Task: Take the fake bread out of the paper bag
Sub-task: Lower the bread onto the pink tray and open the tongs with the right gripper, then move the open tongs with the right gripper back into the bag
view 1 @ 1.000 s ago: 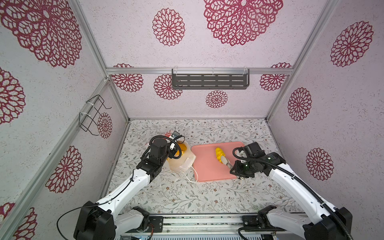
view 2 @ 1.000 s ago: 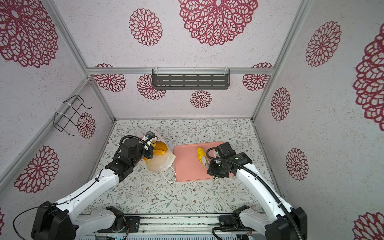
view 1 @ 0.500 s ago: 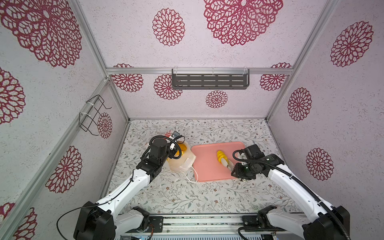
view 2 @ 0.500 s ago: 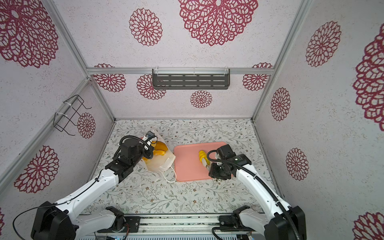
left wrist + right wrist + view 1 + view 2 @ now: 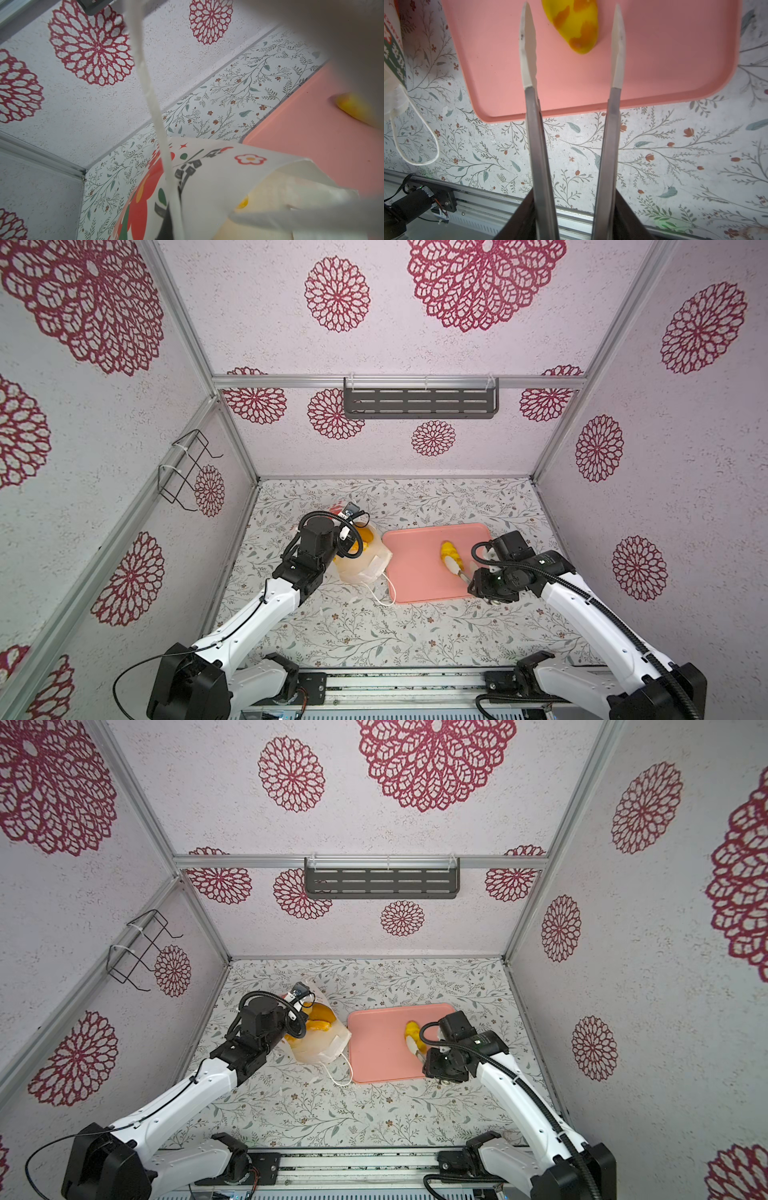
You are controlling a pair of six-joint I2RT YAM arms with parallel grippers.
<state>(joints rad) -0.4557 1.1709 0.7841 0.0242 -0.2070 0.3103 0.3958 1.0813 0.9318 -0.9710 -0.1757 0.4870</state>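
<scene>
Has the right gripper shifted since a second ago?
Yes. Judged against the pink tray, the right gripper has drawn back slightly toward the tray's near edge, jaws open, leaving the bread lying on it.

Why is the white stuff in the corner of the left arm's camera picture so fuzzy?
Left wrist view: the white shapes at the edge seem too close to the lens, so they blur; the paper bag print behind is sharper. Right wrist view: the fingers and the bread on the pink tray look crisp. Both top views: even light.
</scene>
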